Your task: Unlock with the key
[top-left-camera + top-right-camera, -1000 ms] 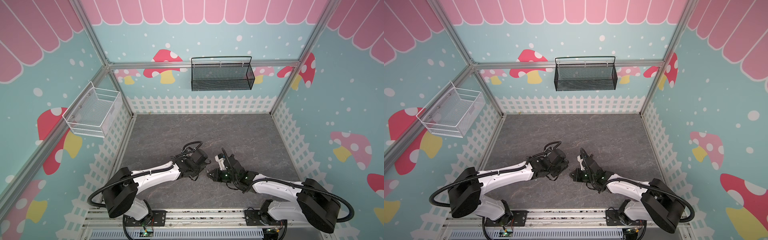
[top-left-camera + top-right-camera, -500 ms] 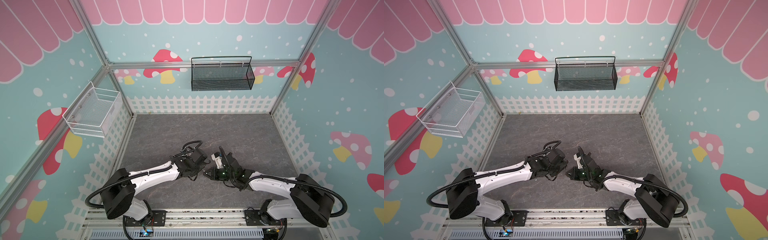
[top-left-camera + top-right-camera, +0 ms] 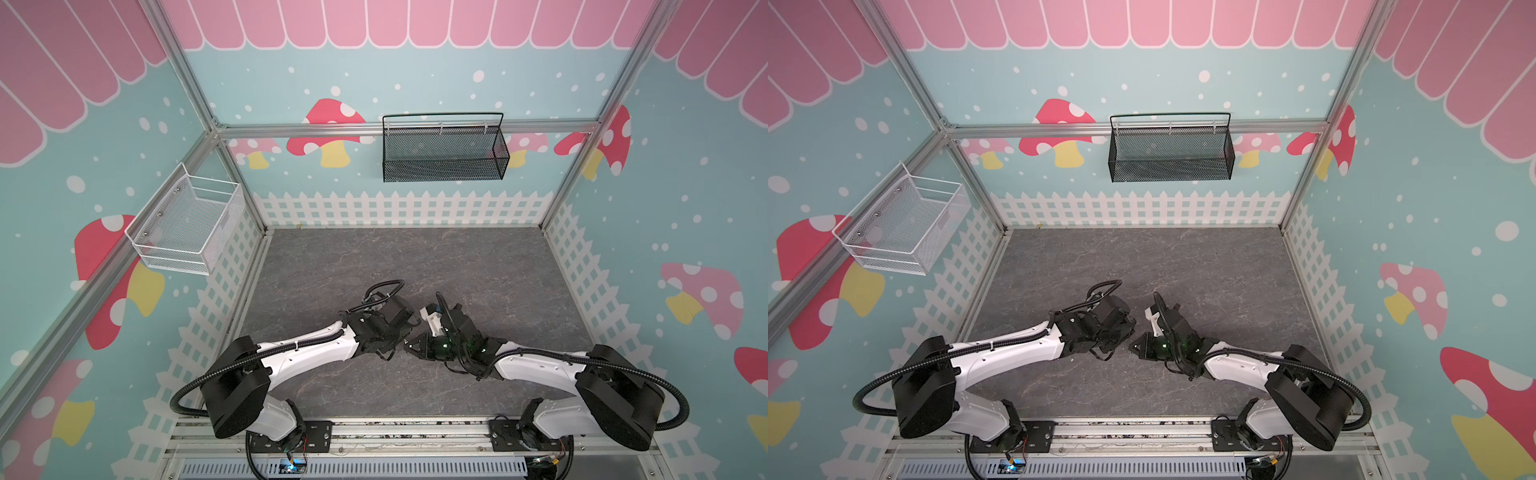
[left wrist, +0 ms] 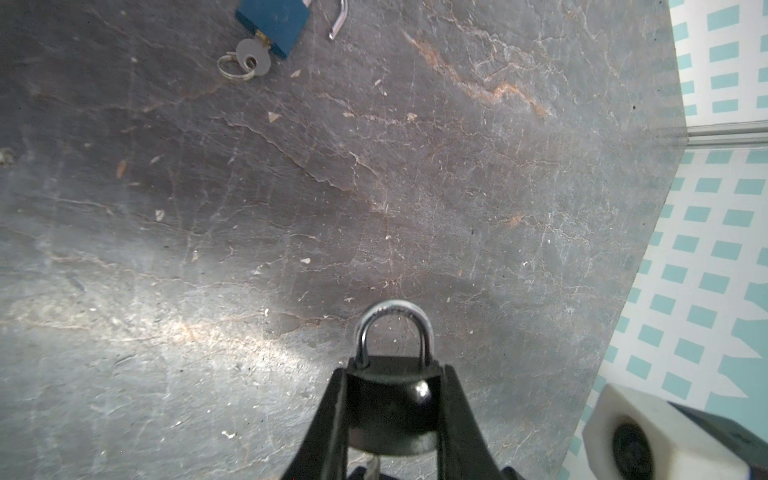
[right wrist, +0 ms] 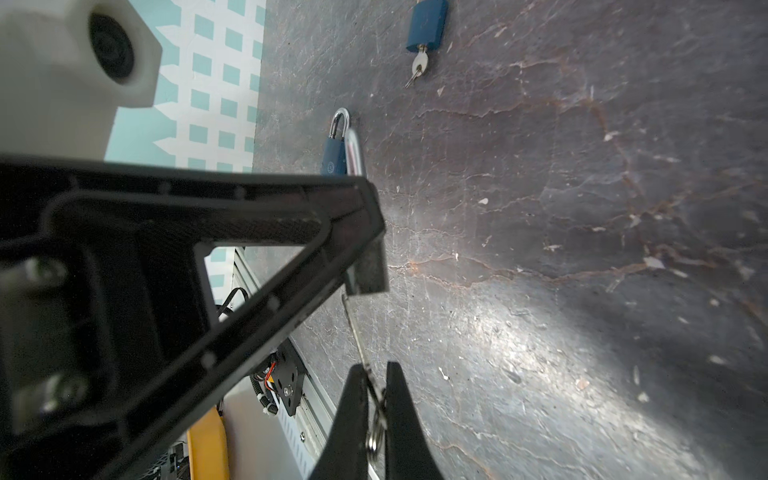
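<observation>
Over the grey slate floor, my left gripper clamps the dark padlock; my right gripper pinches the key, its tip just beside the left gripper.

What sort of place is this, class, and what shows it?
Probably a robot test cell, decorated like a playroom: a left arm and a right arm mounted on a front rail, an aluminium frame carrying mushroom-print walls, a blue padlock on the floor.
</observation>
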Controlling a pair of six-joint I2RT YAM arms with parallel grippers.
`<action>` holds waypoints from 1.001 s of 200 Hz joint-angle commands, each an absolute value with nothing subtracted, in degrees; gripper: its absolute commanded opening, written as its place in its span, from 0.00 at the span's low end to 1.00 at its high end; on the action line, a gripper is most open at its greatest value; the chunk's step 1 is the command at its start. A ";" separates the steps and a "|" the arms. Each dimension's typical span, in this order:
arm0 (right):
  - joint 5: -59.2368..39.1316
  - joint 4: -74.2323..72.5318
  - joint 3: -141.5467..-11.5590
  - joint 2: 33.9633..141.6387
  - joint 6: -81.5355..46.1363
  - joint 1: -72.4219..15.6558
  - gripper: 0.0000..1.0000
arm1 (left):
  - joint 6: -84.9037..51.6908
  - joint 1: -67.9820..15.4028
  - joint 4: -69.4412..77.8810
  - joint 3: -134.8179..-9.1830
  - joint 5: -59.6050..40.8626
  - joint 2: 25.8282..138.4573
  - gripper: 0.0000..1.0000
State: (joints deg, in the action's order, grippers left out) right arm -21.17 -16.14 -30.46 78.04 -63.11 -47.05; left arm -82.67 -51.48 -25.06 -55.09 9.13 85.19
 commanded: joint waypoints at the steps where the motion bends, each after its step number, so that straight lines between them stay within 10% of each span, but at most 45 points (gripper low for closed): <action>1: -18.97 -12.22 -30.13 76.64 -63.39 -47.34 0.00 | -81.32 -51.15 -26.20 -57.12 10.06 84.73 0.00; 200: -17.95 -11.67 -33.33 78.23 -63.83 -46.45 0.00 | -80.85 -51.06 -26.14 -56.56 9.42 83.50 0.00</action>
State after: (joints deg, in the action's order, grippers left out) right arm -19.05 -12.60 -32.29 77.52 -63.11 -46.87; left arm -81.60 -51.33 -25.50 -55.64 9.15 85.17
